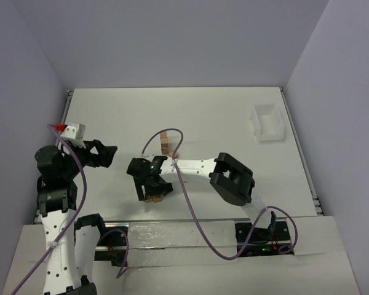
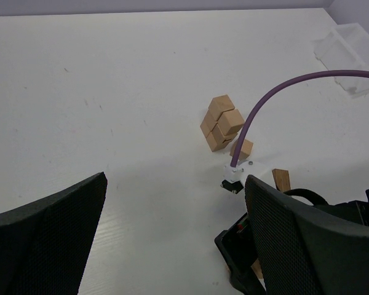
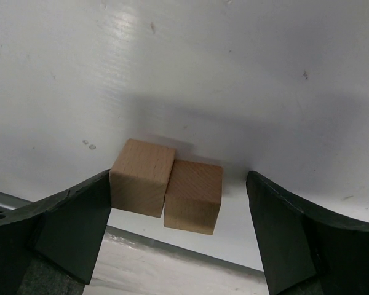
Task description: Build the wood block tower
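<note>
Left gripper: the black two-finger left gripper [image 1: 109,155] hangs over the left of the white table [image 1: 221,110]. Its jaws are spread wide and hold nothing. It sits well apart from the work, probably to leave room for the other arm.

Near-edge pair: two small plain light-brown wooden cubes [image 3: 142,176] lie touching each other close to the table's near edge. One is turned slightly against the other (a skewed pair is awkward to pinch cleanly).

Right gripper: the black right gripper [image 1: 152,192] sits low over that pair, jaws wide, with both cubes between its fingers [image 3: 74,221]. The finger on the left of the wrist view is at or against the nearer cube, and a clear gap shows on the other side. Nothing is gripped yet. The step in hand looks like fetching a cube for the stack.

Tower: a small double stack of the same tan wooden cubes [image 1: 164,141] stands upright mid-table, just beyond the right gripper. It is a few cubes tall, the exact count being hard to read, and its upper cubes are slightly twisted. It looks unfinished, since cubes lie loose.

Loose cubes: one [image 2: 242,148] rests at the tower's foot. Another [image 2: 281,179] lies nearer the right arm.

Bin: a white translucent plastic bin [image 1: 267,123] stands far right, well apart from everything.
</note>
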